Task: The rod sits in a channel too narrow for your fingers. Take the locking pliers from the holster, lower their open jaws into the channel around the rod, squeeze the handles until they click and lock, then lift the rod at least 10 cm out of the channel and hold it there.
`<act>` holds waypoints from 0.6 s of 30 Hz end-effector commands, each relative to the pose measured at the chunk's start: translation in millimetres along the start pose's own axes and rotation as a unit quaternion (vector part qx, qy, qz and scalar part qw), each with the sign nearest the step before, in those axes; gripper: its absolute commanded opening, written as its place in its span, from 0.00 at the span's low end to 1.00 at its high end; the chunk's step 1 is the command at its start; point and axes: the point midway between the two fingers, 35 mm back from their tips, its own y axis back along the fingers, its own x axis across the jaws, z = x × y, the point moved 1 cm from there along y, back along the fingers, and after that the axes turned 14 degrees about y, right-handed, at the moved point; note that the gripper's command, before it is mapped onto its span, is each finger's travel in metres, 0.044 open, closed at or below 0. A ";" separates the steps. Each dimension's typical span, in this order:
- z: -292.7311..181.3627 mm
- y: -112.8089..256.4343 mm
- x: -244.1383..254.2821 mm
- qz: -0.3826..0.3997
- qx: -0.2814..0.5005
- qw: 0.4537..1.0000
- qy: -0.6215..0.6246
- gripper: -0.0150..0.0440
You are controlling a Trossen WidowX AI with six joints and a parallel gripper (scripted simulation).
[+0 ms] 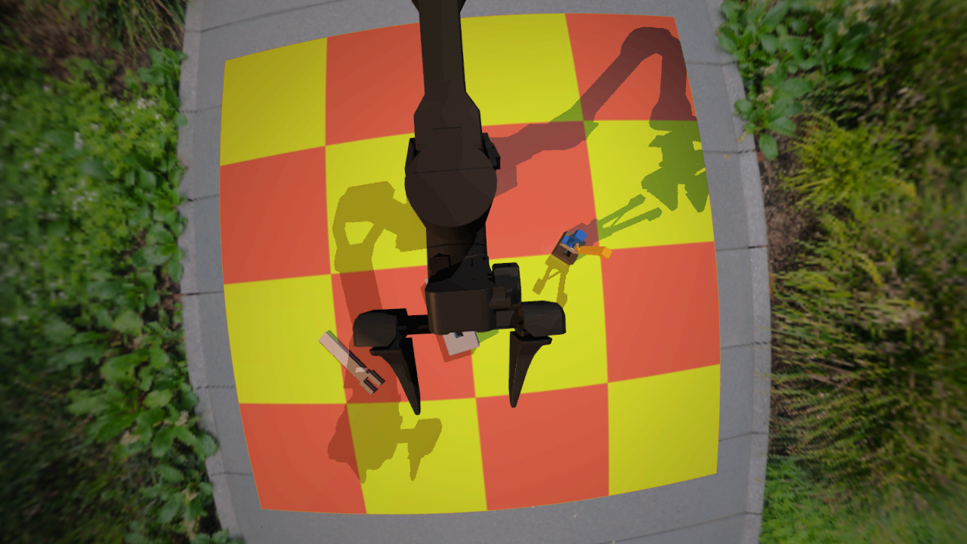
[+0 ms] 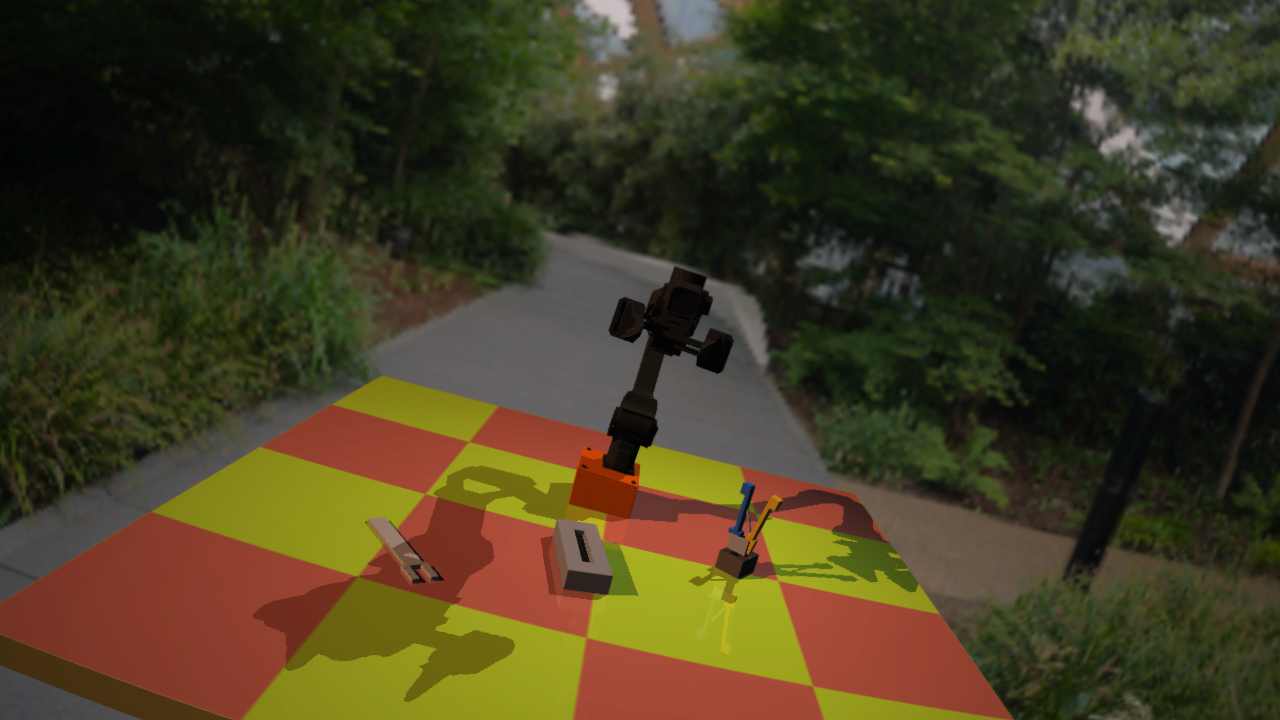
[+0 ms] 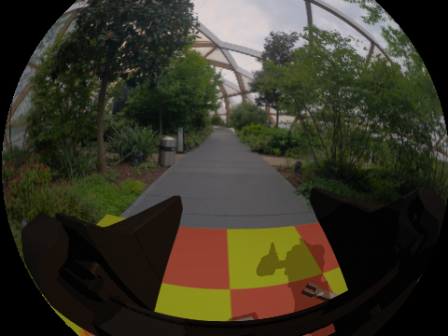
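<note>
Arm (image 1: 444, 67) (image 2: 648, 371): reaches in from 12 o'clock
Gripper (image 1: 464, 409) (image 2: 671, 334) (image 3: 249, 200): fingers spread wide, nothing between them, tips toward 6
Channel block (image 1: 462, 345) (image 2: 566, 548) (image 3: 245, 319): partly hidden beneath the gripper, at the fingertips' 12
Fork-ended bar (image 1: 343, 354) (image 2: 390, 540) (image 3: 320, 292): at their 10, fork toward 4 or 5
Holster (image 1: 562, 255) (image 2: 737, 563): at their 1
Pliers: in the holster, blue handle (image 1: 575, 238) (image 2: 743, 508) and orange handle (image 1: 597, 251) (image 2: 764, 522), orange reaching toward 3

Pliers (image 1: 573, 245) (image 2: 742, 521) upright in holster (image 1: 562, 255) (image 2: 736, 562)

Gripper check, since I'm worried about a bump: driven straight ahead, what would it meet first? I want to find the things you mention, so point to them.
Nothing close, it seems: the gripper (image 1: 465, 409) (image 2: 671, 334) (image 3: 249, 200) points out over the checkered tabletop (image 1: 541, 446) (image 2: 501, 658) (image 3: 201, 252) toward the walkway (image 1: 473, 530) (image 2: 35, 702) (image 3: 224, 177), though depth is unclear.
</note>
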 end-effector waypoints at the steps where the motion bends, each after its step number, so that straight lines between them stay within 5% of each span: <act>1: -13.1 -3.1 30.0 0.057 0.012 0.998 -0.013 1.00; 10: -15.2 -6.1 41.5 0.078 0.025 0.997 0.002 1.00; 18: -38.4 4.6 183.4 0.337 0.125 0.910 0.207 1.00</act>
